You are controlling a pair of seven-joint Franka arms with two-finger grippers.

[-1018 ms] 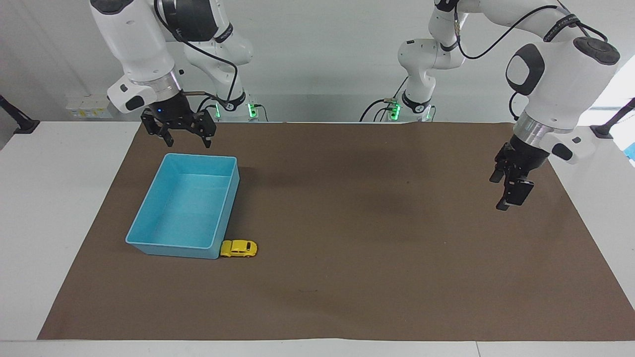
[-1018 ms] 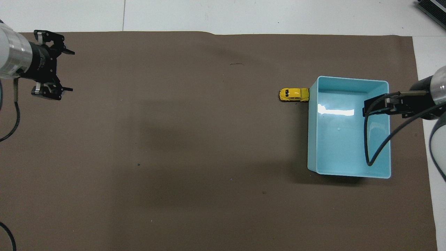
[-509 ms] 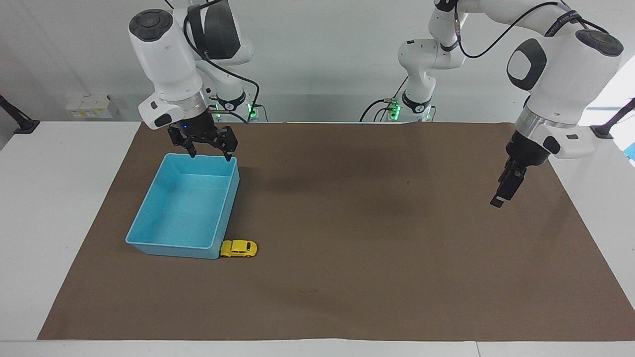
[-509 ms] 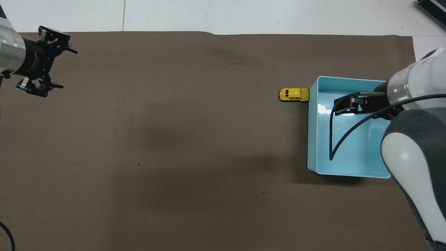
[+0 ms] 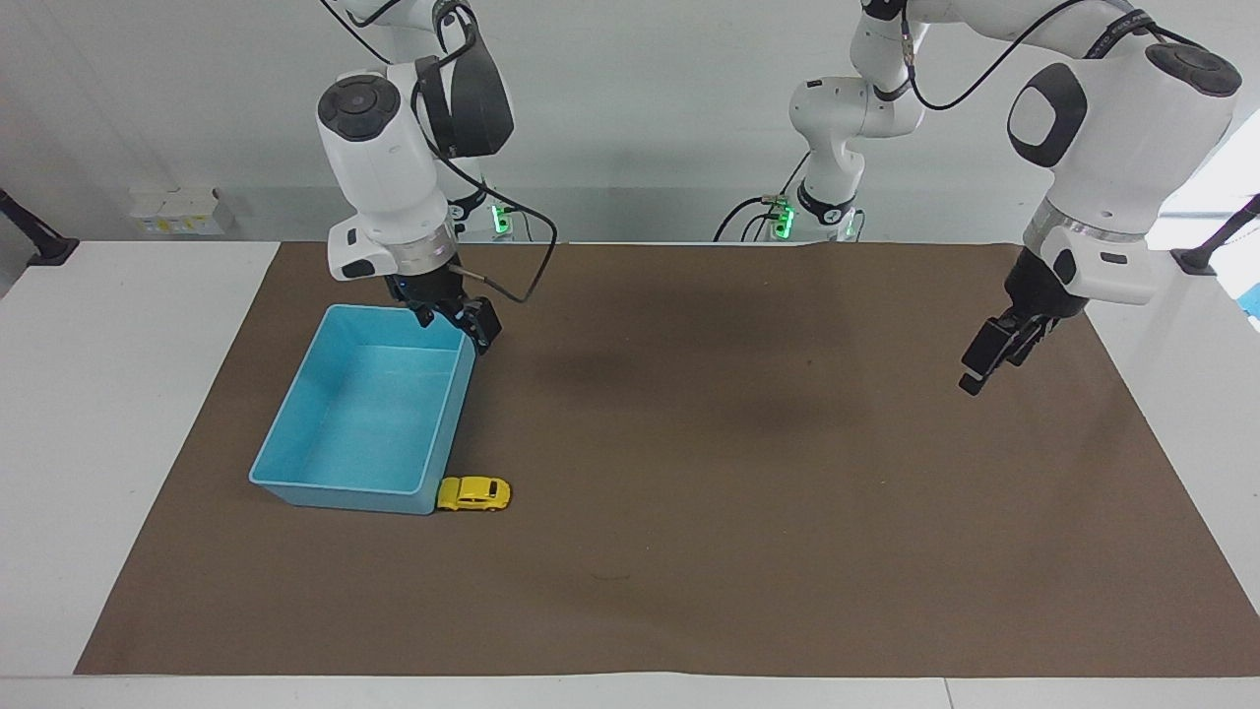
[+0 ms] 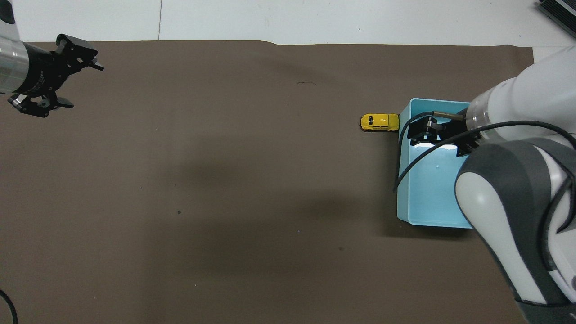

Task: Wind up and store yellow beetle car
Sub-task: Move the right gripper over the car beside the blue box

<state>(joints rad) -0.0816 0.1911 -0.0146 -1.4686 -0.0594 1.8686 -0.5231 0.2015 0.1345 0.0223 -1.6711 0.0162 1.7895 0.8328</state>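
Yellow car (image 5: 473,493) (image 6: 379,122) sits on the brown mat (image 5: 689,551) (image 6: 225,180), wheels down, one end touching the outer wall of the blue bin (image 5: 295,433) (image 6: 418,211) at the bin's corner farthest from the robots. Car lies toward the right arm's end of the surface (image 5: 108,394), side-on in the facing view. Nothing visible inside the bin.

Right tool (image 5: 455,324) (image 6: 420,135) hangs over the bin's corner farthest from the robots, on the side facing the middle of the mat. Fingers spread wide, nothing between them. In the overhead view the raised tool covers the bin edge next to the car; the facing view shows it well apart from the car and not touching it. A black cable loops from its wrist.

Left tool (image 5: 989,356) (image 6: 67,83) is up in the air over bare mat near the left arm's end, well apart from car and bin. Fingers wide, holding nothing.
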